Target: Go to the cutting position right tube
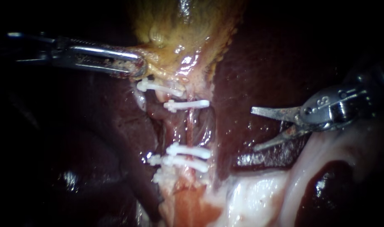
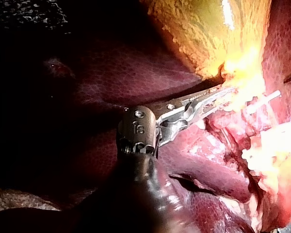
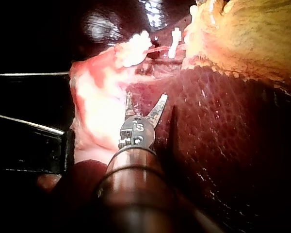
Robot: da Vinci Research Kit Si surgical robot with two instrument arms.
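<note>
My left instrument comes in from the left, its jaws shut on the lower edge of the yellow gallbladder; the left wrist view shows the same hold. Below it, white clips cross the tubes, and more clips lie lower down. The thin pink right tube runs bare between them. My right instrument has two blades standing open over the liver, well to the right of the tube and touching nothing. In the right wrist view its blades point toward the distant clips.
Dark red liver lies to both sides of the clipped tubes. Pale white tissue spreads at the lower right under my right instrument's shaft. The gallbladder fills the area beyond my left jaws.
</note>
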